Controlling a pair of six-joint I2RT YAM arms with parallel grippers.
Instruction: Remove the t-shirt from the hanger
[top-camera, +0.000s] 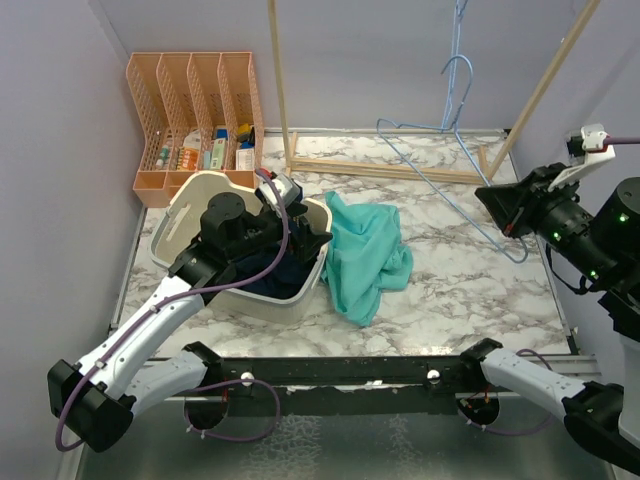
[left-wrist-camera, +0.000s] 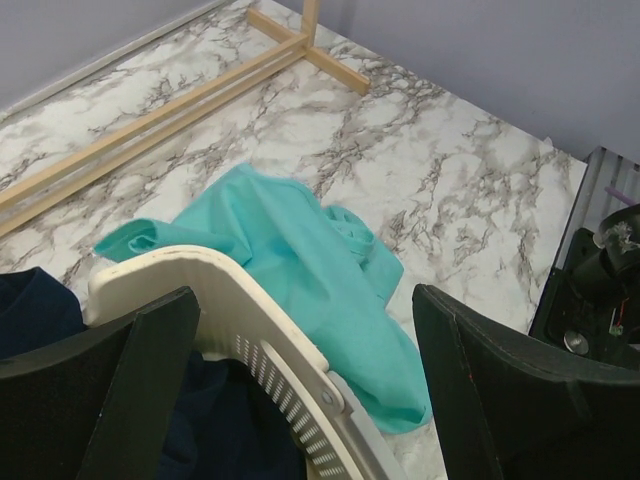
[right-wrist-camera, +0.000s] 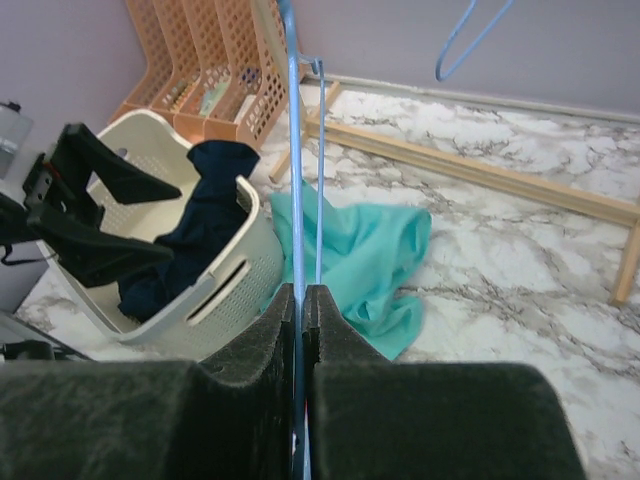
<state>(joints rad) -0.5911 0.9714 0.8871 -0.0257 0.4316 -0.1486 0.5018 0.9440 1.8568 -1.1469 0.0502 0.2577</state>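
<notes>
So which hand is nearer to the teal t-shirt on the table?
Left. The left hand hovers open over the rim of the white basket, right beside the t-shirt. The right hand is well off to its right, shut on the blue hanger.

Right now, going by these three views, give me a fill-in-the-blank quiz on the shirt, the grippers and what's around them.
1. The right gripper is shut on the blue ____.
2. The left gripper hangs open above the rim of the white ____, which holds a navy garment.
3. The teal t-shirt lies crumpled on the marble ____.
Missing words: hanger; basket; table.
</notes>
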